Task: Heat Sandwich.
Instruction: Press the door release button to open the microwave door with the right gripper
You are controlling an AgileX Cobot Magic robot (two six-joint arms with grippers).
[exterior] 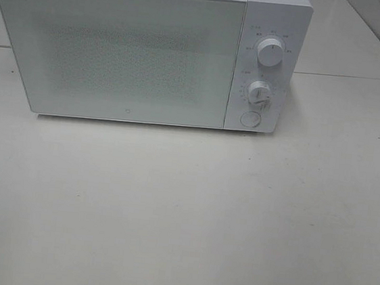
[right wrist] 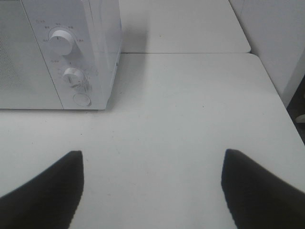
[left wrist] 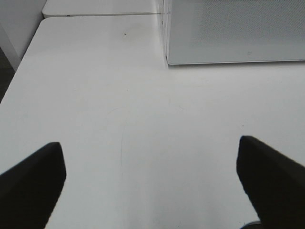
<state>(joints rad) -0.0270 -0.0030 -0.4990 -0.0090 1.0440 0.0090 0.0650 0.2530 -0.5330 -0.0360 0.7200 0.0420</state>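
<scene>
Microwave (exterior: 118,53) shut, sandwich not in view, maybe inside, can't tell; left claw (left wrist: 150,143) and right claw (right wrist: 153,152) both wide, empty.

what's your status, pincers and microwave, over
Left pincer open, empty. Right pincer open, empty. Sandwich not in view. Microwave door shut, nothing seen in front of it.
</scene>
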